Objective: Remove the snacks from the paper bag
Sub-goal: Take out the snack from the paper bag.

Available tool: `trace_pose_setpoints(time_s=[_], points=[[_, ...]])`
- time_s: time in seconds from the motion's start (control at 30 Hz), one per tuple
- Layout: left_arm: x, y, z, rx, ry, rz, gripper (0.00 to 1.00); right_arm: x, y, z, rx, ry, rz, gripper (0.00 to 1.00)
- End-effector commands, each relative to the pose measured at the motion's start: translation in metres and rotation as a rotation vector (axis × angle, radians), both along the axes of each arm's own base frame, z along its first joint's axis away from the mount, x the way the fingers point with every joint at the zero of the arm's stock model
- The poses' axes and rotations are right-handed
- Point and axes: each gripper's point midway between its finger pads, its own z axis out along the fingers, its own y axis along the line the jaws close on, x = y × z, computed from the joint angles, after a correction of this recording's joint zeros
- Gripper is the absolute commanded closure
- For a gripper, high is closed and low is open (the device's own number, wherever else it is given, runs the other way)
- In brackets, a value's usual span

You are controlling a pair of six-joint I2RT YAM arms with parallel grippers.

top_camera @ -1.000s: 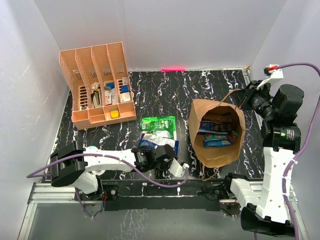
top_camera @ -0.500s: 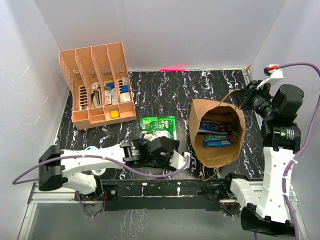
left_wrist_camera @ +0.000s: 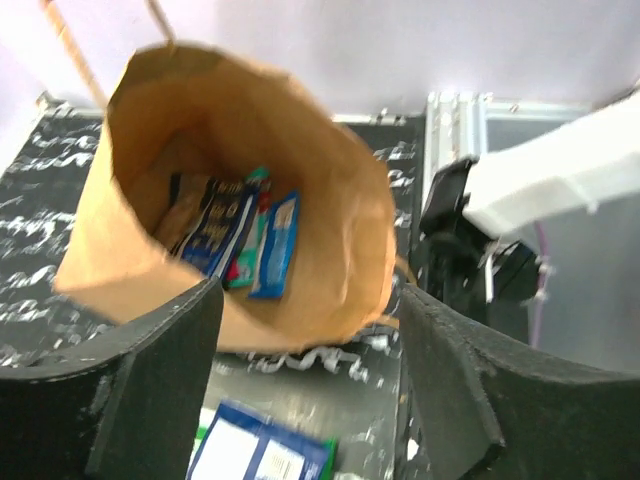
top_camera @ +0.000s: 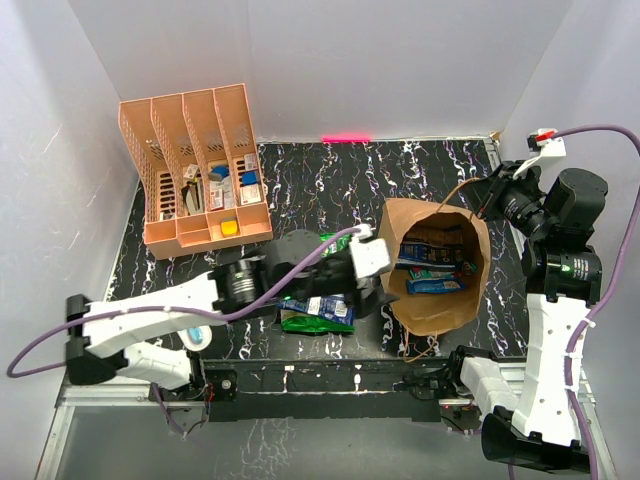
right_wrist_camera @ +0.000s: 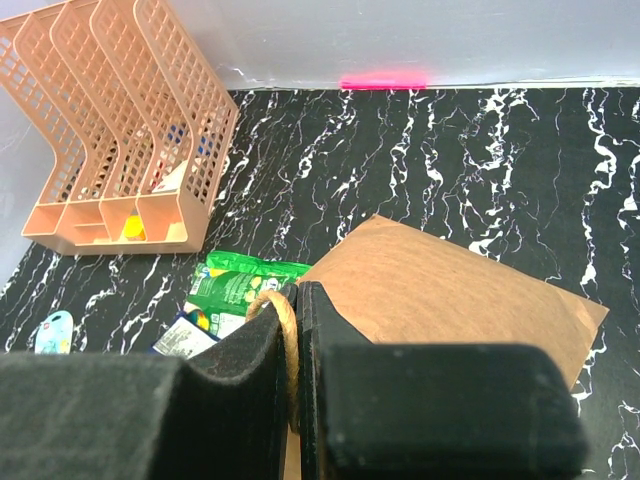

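Hovering with jaws wide and empty at the mouth of the paper bag (top_camera: 436, 303), the left gripper (left_wrist_camera: 305, 300) looked ready to dip in for the blue snack packets (top_camera: 432, 266) inside, while the right gripper (right_wrist_camera: 298, 300) kept its jaws pinched on a handle (right_wrist_camera: 287, 335).

The left arm (top_camera: 160, 315) stretches rightward with the left gripper (left_wrist_camera: 305, 385) spread wide and empty, while the raised right gripper (right_wrist_camera: 298, 390) pinches the handle (right_wrist_camera: 288, 330) of the paper bag (right_wrist_camera: 450, 290).
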Motion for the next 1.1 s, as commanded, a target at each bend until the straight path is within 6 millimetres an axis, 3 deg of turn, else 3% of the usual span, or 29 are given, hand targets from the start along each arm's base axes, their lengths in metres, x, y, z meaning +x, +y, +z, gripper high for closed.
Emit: trace_pose_setpoints(time_s=[0.0, 0.2, 0.37, 0.5, 0.67, 1.07], points=[[-0.005, -0.057, -0.007, -0.007, 0.129, -0.065, 0.35, -0.002, 0.005, 0.026, -0.009, -0.101, 0.027, 0.92], [0.025, -0.107, -0.053, 0.141, -0.052, -0.007, 0.51, -0.005, 0.010, 0.034, 0.004, -0.108, 0.046, 0.92], [0.050, -0.134, -0.095, 0.333, -0.274, 0.043, 0.53, -0.007, 0.012, 0.037, 0.006, -0.110, 0.060, 0.92], [0.066, -0.148, -0.114, 0.386, -0.345, 0.081, 0.55, -0.007, 0.012, 0.036, 0.004, -0.107, 0.062, 0.92], [0.079, -0.162, -0.137, 0.422, -0.410, 0.082, 0.68, -0.008, 0.014, 0.038, 0.008, -0.112, 0.072, 0.92], [0.135, -0.159, -0.164, 0.453, -0.297, 0.077, 0.70, -0.010, 0.014, 0.041, 0.007, -0.118, 0.072, 0.92]])
